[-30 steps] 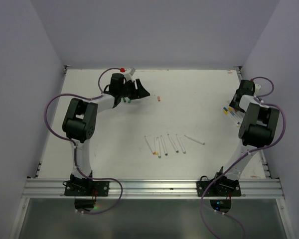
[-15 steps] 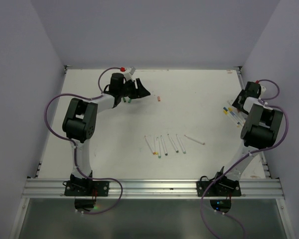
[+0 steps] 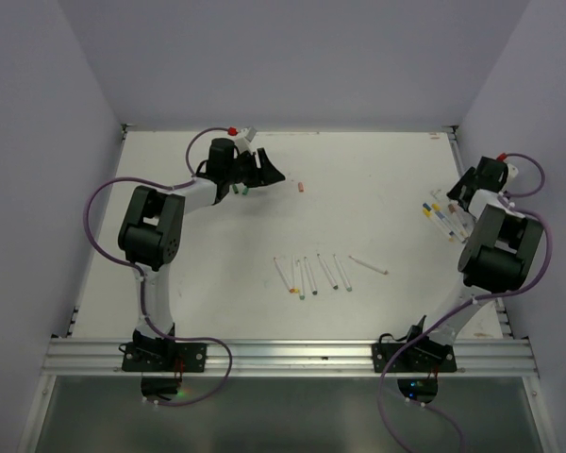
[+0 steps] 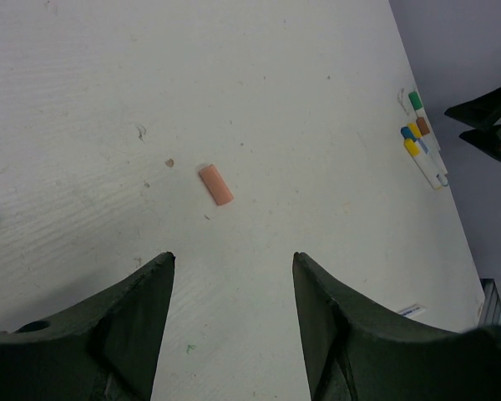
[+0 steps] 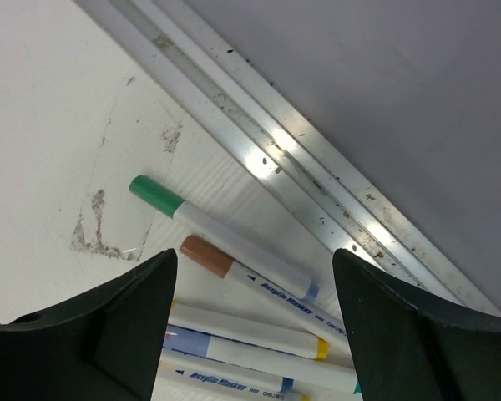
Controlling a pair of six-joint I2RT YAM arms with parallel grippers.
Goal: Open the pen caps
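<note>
Though spread, left pincer (image 4: pixel 232 257), right pincer (image 5: pixel 255 252) empty.

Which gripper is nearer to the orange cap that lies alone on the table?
Left. The left gripper is open just before the orange cap. The right gripper is far off, over the capped pens at the table's right edge.

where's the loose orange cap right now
In the top view the orange cap lies alone on the far half of the table, just right of the left gripper; the left wrist view shows it ahead of the open jaws, untouched.
</note>
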